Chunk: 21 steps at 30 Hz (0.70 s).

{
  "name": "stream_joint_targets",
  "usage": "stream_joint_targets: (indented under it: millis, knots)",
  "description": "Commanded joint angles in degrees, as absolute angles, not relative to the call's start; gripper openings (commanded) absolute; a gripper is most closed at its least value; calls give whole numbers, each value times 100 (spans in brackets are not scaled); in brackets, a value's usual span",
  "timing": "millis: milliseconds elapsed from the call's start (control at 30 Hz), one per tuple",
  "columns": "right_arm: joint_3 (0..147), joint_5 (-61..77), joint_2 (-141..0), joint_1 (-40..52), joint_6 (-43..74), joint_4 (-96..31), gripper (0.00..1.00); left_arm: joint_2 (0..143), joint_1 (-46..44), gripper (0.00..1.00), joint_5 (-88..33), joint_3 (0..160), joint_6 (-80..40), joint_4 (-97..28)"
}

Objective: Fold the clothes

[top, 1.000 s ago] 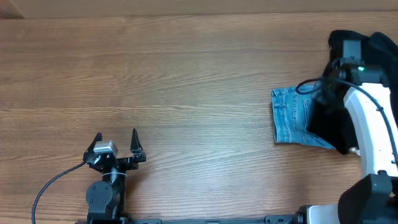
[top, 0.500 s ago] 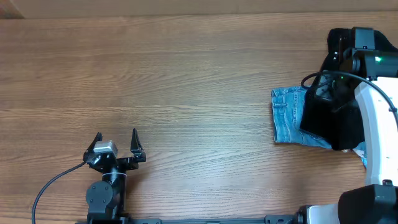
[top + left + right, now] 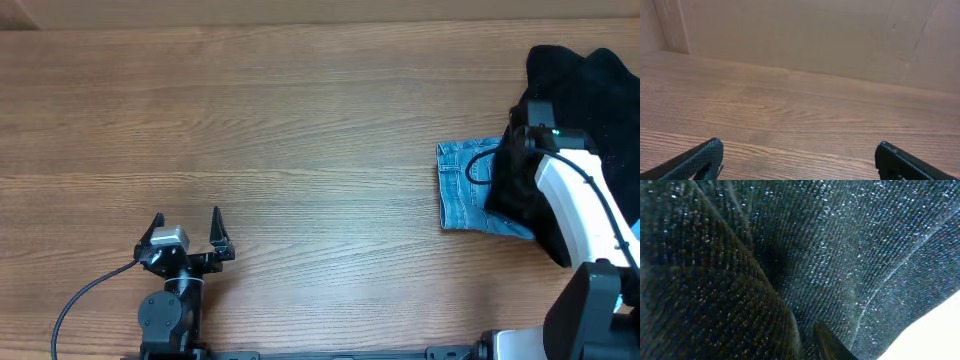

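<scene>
The right arm [image 3: 570, 195] has swung its wrist down into the black knit [image 3: 590, 80], heaped at the table's [image 3: 300, 120] right end over the denim [image 3: 462, 185]. The right claw [image 3: 830, 342] is buried in fabric; it is slightly open, but whether it is opening or closing cannot be told. The left claw [image 3: 187, 232] sits wide open, empty. Best pinch one edge only, then drag the knit clear to spread.

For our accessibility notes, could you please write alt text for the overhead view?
The right arm reaches into a black knit garment heaped at the table's right edge, overlapping a light-blue denim garment. The left gripper sits near the front left of the wooden table, its fingers open.
</scene>
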State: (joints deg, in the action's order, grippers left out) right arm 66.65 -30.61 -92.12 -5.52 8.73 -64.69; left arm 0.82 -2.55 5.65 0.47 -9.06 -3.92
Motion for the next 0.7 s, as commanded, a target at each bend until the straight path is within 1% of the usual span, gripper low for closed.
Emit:
stream_joint_targets:
  millis: [0,100,200,233,300,400,500,567,600,633,667]
  knots:
    - [6447,-3356,-9174,-548,851,-6455,26,69,-270,100,596,27,-880,-384]
    - [6267,-3341,-9174,-370,845,-6436,31,69,-270,100,596,27,-882,-384]
    - [6267,-3669,-9174,467,711,-6381,42,69,-270,100,596,27,-880,-384]
    - [6267,-3931,-9174,661,744,-6386,43,69,-270,100,596,27,-882,-384]
    - [6272,-4895,-9172,1131,1072,-6418,43,69,-270,100,596,27,-882,-384]
    - [6272,-4943,-9172,1697,1208,-6624,43,69,-270,100,596,27,-882,-384]
    - [6156,-4392,-9174,1789,1227,-6665,43,69,-270,100,596,27,-882,-384]
    - [5902,-4320,-9174,1761,1225,-6508,43,69,-270,100,596,27,-882,-384]
    - [5782,-4322,-9174,1763,1219,-6383,45,69,-270,100,596,27,-880,-384]
    - [5614,-4392,-9174,1761,1046,-6145,50,69,-270,100,596,27,-882,-384]
    - [5559,-4519,-9174,1761,1020,-6053,51,69,-270,100,596,27,-880,-384]
